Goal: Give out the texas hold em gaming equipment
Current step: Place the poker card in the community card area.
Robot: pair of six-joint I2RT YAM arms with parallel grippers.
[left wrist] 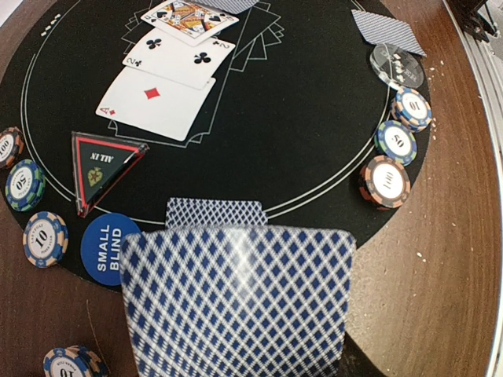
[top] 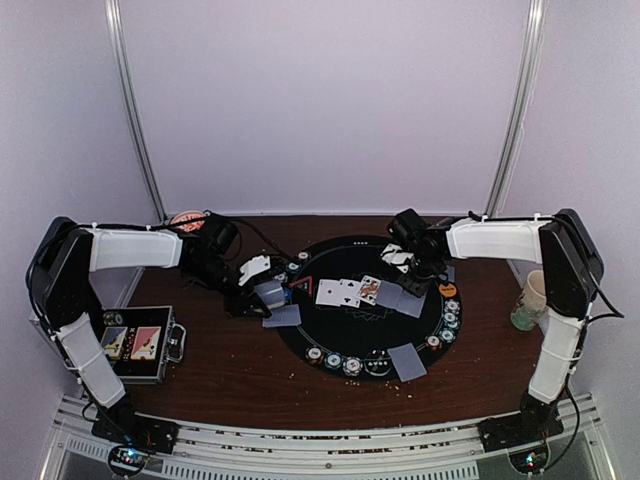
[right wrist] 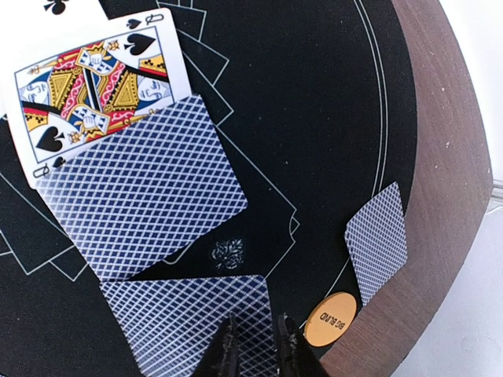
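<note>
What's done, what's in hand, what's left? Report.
Done: three face-up cards, including the queen of spades, and two face-down cards lie centred on the black mat; chips, the small blind button and big blind button sit at its edge. In hand: the left gripper holds the stack of cards; the right gripper hovers, slightly open, over one of them. Left, probably: dealing more cards to the seats.
</note>
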